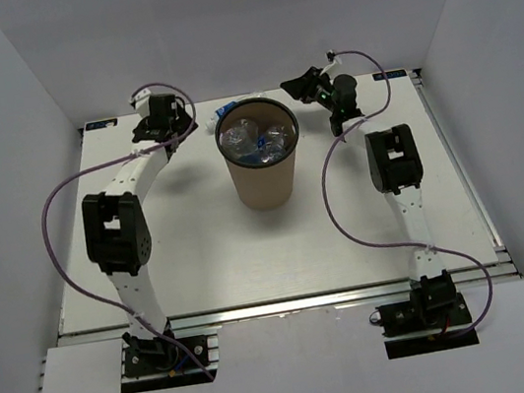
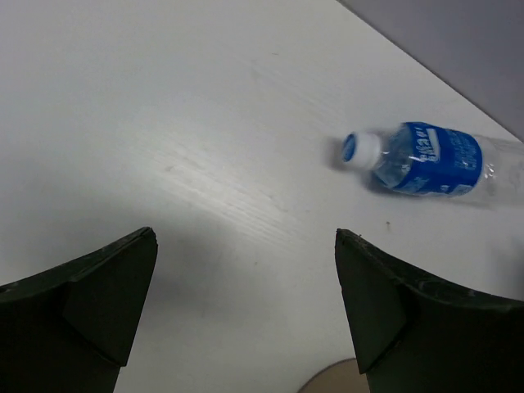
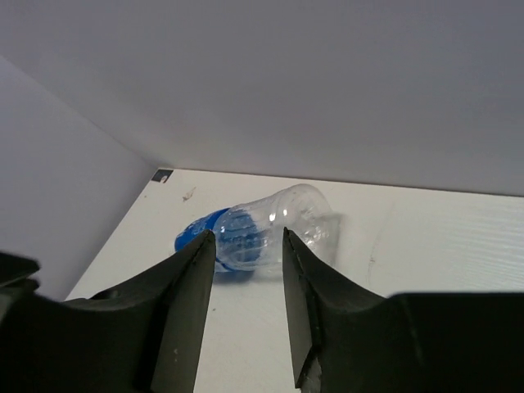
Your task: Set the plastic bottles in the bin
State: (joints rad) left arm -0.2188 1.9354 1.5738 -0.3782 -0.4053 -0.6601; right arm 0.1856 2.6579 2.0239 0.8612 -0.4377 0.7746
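The bin (image 1: 264,178) is a tall brown cylinder at mid-table with several plastic bottles (image 1: 255,138) inside. One clear, blue-labelled plastic bottle (image 2: 434,160) lies on its side on the white table behind the bin, also seen in the right wrist view as bottle (image 3: 262,229). My left gripper (image 2: 246,237) hangs open over bare table left of the bin, the bottle ahead to its right. My right gripper (image 3: 247,236) is at the back right of the bin (image 1: 288,84). Its jaws are drawn in to a narrow gap with nothing between them, and the bottle rests just past the tips.
Grey walls enclose the table (image 1: 202,256) on three sides, and the back wall stands close behind the lying bottle. A sliver of the bin's rim (image 2: 332,383) shows under the left gripper. Purple cables (image 1: 54,204) loop beside both arms.
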